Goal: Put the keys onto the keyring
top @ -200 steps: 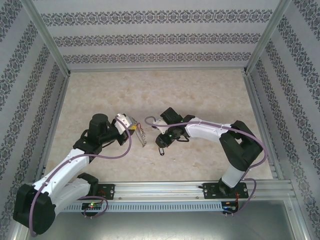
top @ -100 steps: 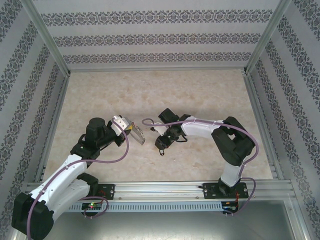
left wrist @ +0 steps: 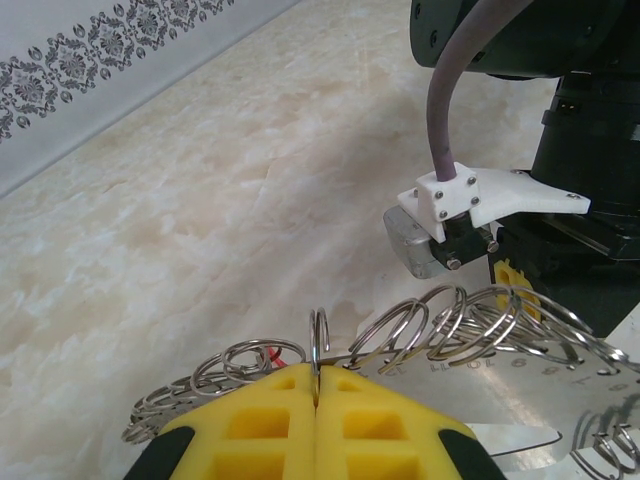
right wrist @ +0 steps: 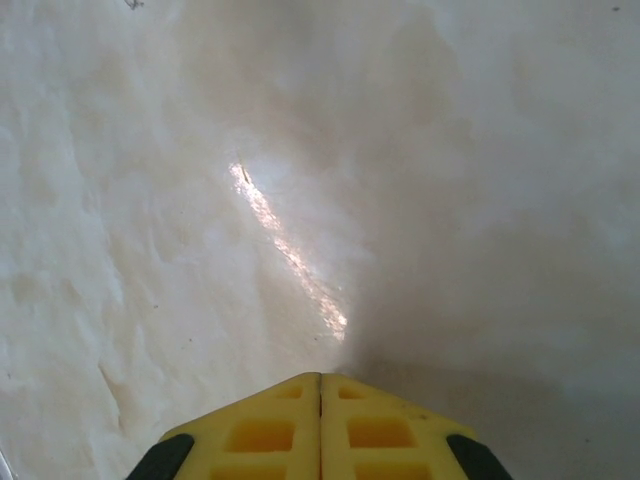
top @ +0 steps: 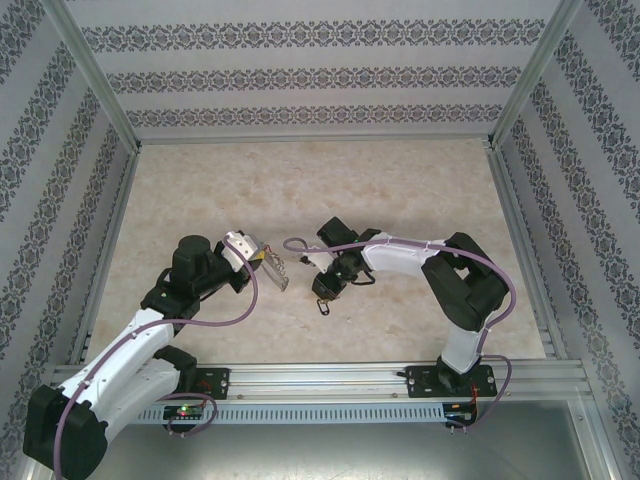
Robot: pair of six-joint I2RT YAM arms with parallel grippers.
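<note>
Two grippers, left gripper [left wrist: 317, 374] pinched tight on a ring of the keyring [left wrist: 470, 330], right gripper [right wrist: 320, 380] squeezed closed on nothing above the table [right wrist: 200, 200], dark key [top: 323, 304] just beside it.

We see white shells and black joints on the left arm [top: 150, 335] and right arm [top: 410, 262], purple cables [left wrist: 441, 110], yellow gridded pads [left wrist: 260, 425] on the left end effector [left wrist: 316, 385] and right end effector [right wrist: 320, 385], and a screwed white bracket [left wrist: 495, 195].

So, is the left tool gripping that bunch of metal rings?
Yes, the left tool is closed on one small ring of the keyring, which stands up between its yellow halves.
</note>
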